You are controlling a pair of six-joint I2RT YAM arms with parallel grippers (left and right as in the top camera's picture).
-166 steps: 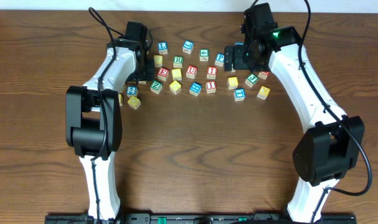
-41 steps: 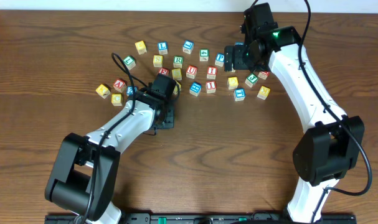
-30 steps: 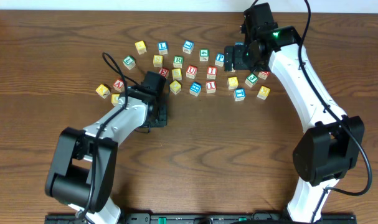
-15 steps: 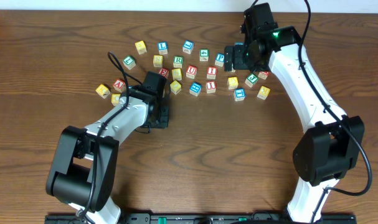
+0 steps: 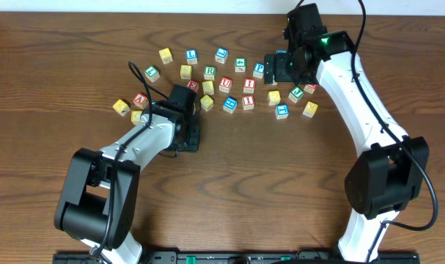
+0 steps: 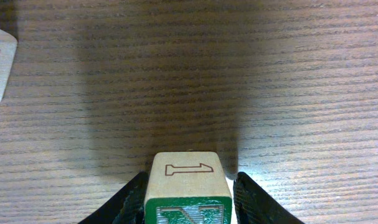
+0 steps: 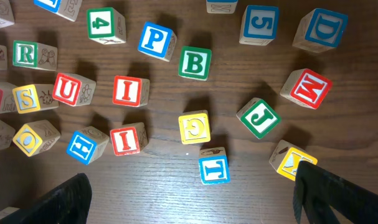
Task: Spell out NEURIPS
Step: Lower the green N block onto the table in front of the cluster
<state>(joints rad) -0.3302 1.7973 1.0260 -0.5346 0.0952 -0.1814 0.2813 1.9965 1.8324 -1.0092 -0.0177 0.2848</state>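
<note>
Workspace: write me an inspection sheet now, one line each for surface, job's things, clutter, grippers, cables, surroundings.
surface: brown wood-grain table, no spill seen.
job's things: green-framed N cube stands apart from the rest, between the left jaws; R, U, I, P and yellow S cube lie in the cluster, unordered.
clutter: spare cubes B, M, J, D, T among them.
grippers: left gripper low, jaws flanking the N cube, grip unclear; right gripper above the cluster, jaws wide, empty.
cables: black cable loops beside the left arm; second cable trails the right arm.
surroundings: nothing seen.
</note>
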